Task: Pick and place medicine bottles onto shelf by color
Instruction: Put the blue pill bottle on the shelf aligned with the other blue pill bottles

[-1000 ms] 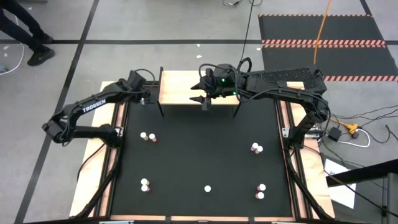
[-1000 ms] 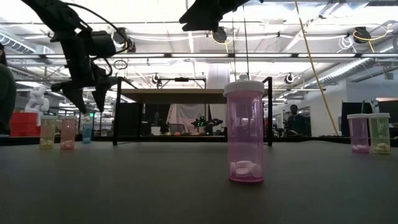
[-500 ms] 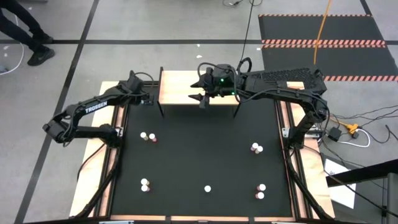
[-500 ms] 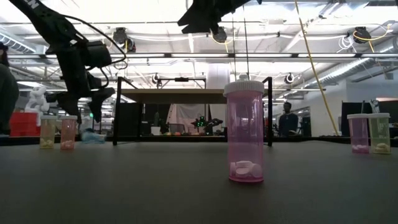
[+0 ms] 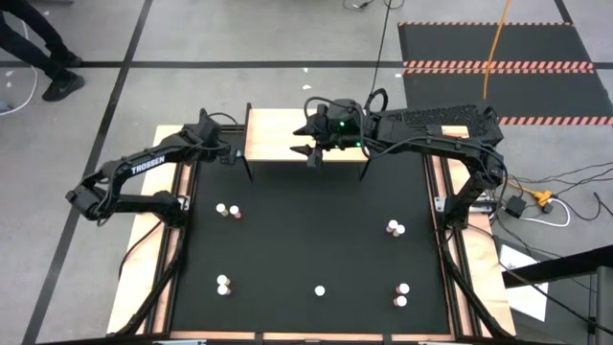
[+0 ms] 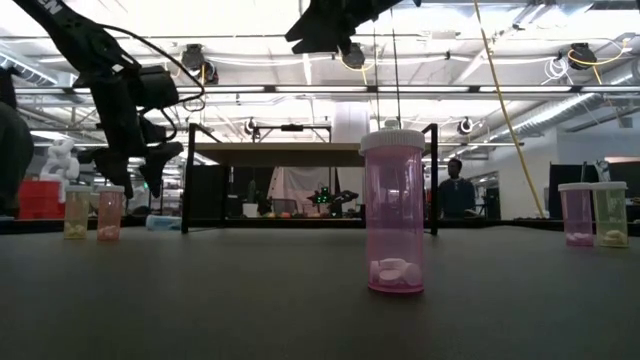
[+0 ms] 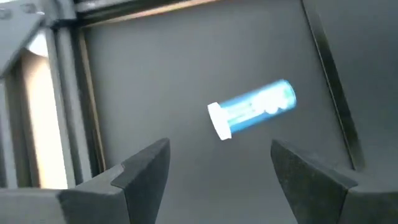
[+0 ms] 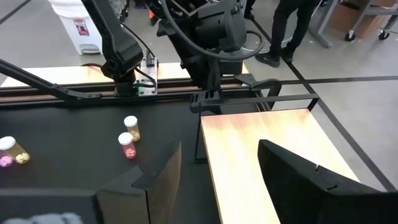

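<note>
High view: the light tan wooden shelf on thin black legs (image 5: 287,134) is sitting at the far edge of the big black mat (image 5: 306,249). The right gripper (image 5: 312,150) is being held over the shelf's front edge, fingers apart, nothing in them. The left gripper (image 5: 226,151) is parked just beside the shelf's left legs. Small white-capped bottles are dotted in pairs around the mat, e.g. a pair (image 5: 227,210) on the left.

Low view: a pink see-through medicine bottle w/ white cap (image 6: 393,210) is standing upright in the foreground, shelf behind it.

Left wrist view: a blue bottle w/ white cap (image 7: 251,116) is lying on its side on the mat, between the spread fingers but beyond them, not gripped.

Right wrist view: bare shelf top is being looked at, jaws apart & empty.
</note>
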